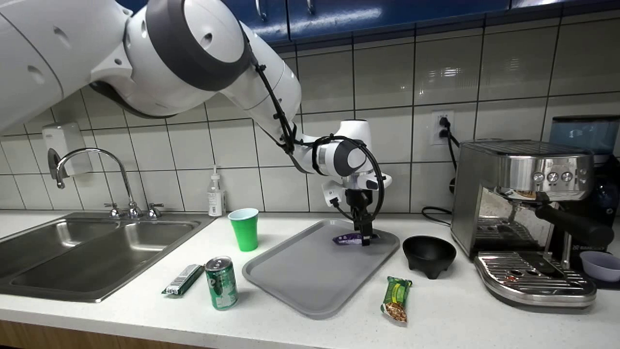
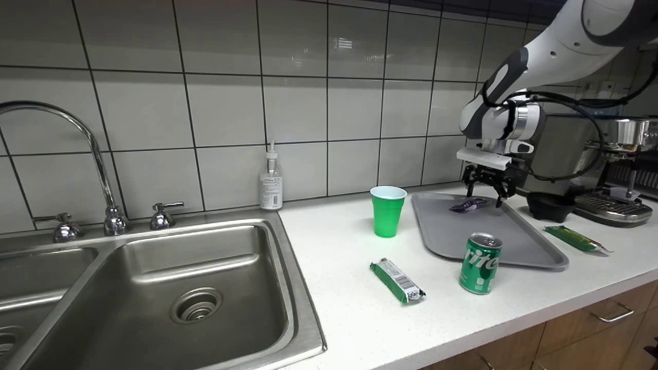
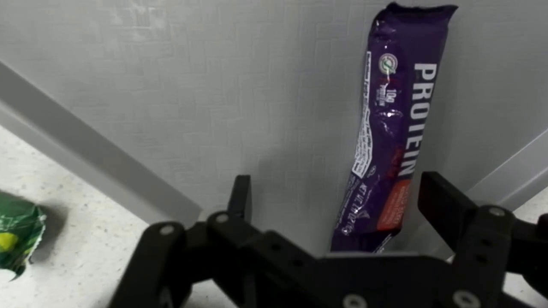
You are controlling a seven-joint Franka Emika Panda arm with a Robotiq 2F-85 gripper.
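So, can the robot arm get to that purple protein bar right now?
Yes, it looks like it can. The gripper is open over the gray tray, and in the wrist view one end of the purple protein bar shows between its jaws. Nothing seems to lie on top of the bar.

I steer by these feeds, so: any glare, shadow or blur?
Wrist view: small glints on the purple protein bar, its fine print too blurry to read, a soft shadow on the gray tray; both exterior views: reflections on the wall tiles.

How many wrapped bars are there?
3: the purple bar on the tray, one green bar near the can, another green bar near the bowl.
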